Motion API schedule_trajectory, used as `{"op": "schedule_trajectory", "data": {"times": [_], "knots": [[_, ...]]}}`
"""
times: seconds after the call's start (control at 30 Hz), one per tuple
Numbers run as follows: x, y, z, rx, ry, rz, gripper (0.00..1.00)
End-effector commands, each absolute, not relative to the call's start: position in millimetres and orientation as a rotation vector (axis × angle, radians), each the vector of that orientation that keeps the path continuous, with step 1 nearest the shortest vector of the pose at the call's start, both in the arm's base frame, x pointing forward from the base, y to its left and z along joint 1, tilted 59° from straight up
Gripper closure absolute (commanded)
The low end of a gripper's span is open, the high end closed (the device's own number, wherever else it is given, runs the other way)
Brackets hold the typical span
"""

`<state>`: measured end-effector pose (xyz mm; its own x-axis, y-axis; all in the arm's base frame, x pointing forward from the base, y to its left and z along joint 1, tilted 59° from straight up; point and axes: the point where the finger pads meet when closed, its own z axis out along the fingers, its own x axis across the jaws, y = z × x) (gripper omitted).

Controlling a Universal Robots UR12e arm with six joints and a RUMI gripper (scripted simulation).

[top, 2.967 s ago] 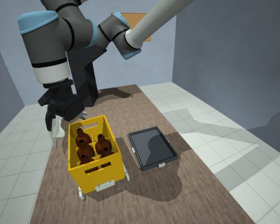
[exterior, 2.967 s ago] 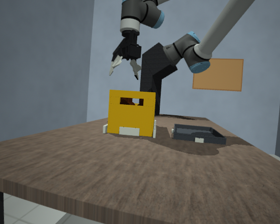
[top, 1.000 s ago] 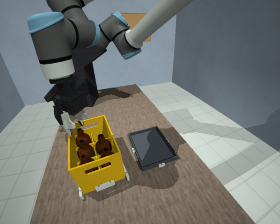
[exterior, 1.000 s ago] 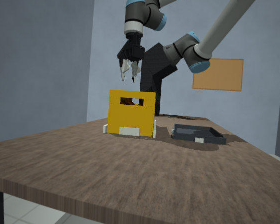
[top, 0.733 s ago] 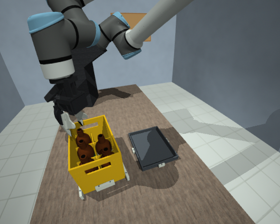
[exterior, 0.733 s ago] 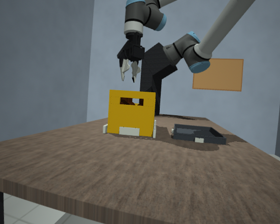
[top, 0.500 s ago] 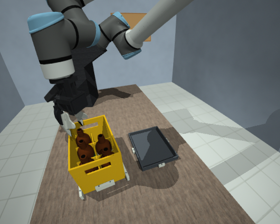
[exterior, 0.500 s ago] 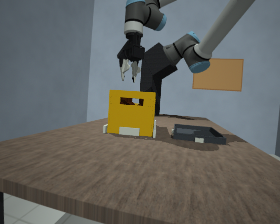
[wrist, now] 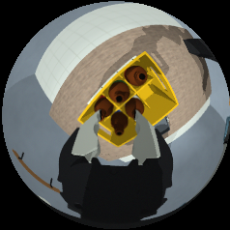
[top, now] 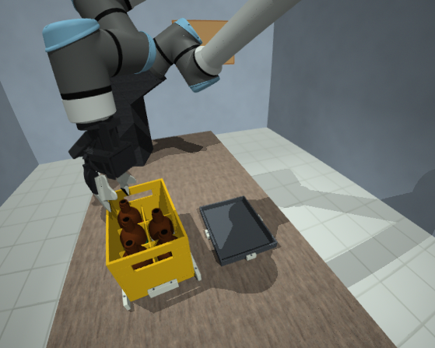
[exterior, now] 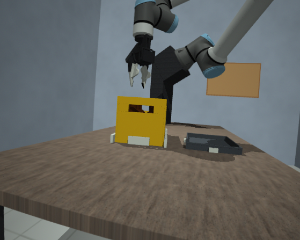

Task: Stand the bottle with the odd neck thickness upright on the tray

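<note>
Parted jaws pointing down above the yellow crate
</note>
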<state>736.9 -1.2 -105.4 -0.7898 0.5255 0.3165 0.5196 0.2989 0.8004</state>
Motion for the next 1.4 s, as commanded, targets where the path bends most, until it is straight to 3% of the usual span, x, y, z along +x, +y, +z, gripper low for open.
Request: {"op": "schedule_trajectory", "data": {"times": [0.0,1.37], "knots": [[737.0,-3.0,-104.6,1.020,2.523,1.553,0.62],[747.5,26.8,-122.0,1.018,2.525,1.555,0.62]]}}
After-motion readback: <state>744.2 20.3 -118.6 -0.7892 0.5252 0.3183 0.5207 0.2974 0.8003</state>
